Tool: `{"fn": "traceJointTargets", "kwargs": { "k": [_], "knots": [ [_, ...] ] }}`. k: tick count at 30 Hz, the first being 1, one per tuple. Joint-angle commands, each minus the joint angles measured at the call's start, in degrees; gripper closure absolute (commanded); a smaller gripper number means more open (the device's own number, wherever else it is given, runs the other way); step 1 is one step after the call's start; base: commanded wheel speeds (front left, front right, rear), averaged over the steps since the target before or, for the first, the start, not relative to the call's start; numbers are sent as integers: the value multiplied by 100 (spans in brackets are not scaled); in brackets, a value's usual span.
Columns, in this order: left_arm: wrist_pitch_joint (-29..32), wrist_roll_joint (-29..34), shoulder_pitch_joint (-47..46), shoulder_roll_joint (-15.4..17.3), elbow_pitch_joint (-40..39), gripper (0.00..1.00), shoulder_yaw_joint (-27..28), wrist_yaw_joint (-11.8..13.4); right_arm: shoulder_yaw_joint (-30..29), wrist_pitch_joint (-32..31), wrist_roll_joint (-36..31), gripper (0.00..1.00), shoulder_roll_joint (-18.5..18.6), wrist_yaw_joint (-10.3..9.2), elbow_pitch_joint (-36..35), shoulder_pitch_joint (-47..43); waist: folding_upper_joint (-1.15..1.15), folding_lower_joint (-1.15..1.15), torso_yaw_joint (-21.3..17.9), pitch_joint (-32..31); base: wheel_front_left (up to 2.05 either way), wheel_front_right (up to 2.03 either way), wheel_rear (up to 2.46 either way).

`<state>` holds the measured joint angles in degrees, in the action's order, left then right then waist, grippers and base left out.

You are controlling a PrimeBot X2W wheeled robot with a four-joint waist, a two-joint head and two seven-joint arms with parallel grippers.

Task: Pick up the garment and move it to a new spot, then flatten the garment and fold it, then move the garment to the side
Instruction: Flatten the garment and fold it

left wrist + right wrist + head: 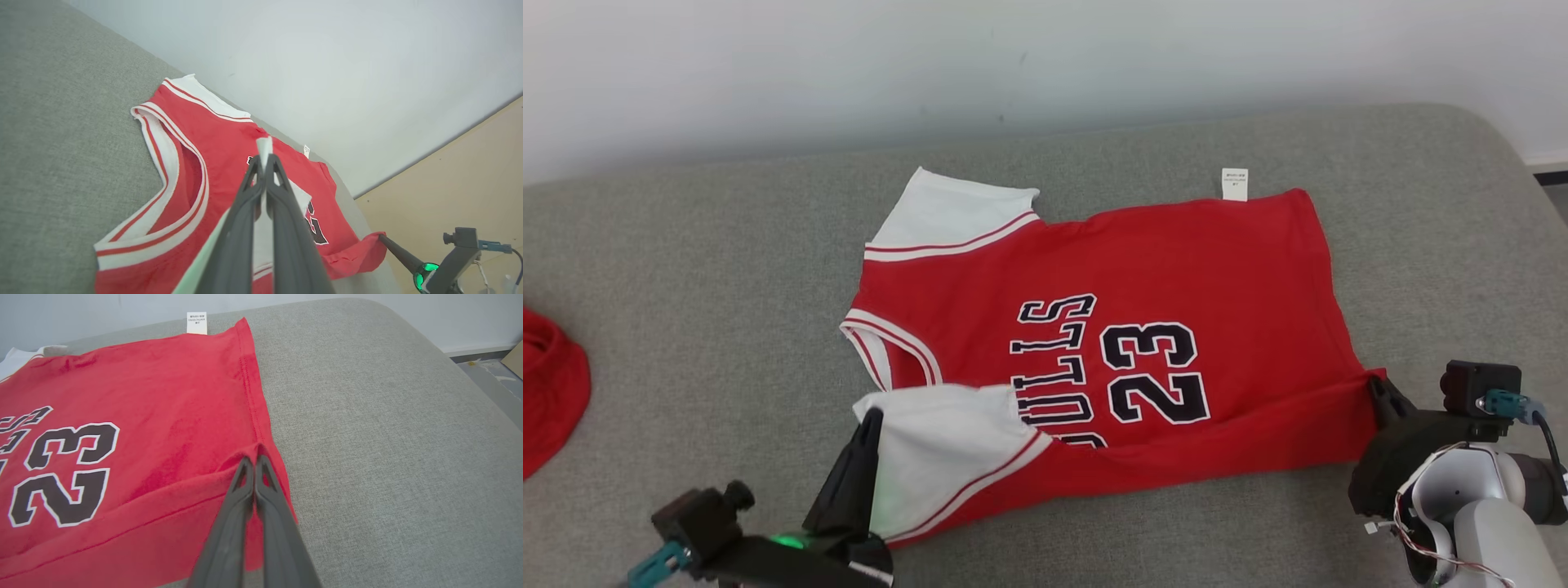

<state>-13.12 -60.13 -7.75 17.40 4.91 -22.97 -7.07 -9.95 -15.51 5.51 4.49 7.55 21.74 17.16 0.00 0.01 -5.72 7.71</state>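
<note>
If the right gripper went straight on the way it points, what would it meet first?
The jersey: the right gripper, shut on its hem corner, would probably push along that hem, though depth is unclear.

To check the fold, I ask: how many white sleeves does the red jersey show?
2. The far sleeve lies flat on the grey cushion; the near sleeve of the jersey is pinched in the left gripper.

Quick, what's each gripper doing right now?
Left gripper: closed, pinching the white sleeve of the jersey.
Right gripper: closed, pinching the jersey's hem corner.
</note>
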Motion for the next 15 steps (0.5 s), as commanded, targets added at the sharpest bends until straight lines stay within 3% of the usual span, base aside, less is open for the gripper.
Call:
{"fn": "traceJointTargets", "kwargs": {
  "k": [1,15],
  "knots": [
    [-53,96,-138,-32,49,100,-15,1,-30,56,-67,100,-34,-12,37,64,0,-1,38,91,0,0,0],
    [-163,908,-1276,-167,711,100,-66,46,-210,566,-201,100,-131,-12,319,534,0,-1,-71,463,0,0,0]
  ]
}}
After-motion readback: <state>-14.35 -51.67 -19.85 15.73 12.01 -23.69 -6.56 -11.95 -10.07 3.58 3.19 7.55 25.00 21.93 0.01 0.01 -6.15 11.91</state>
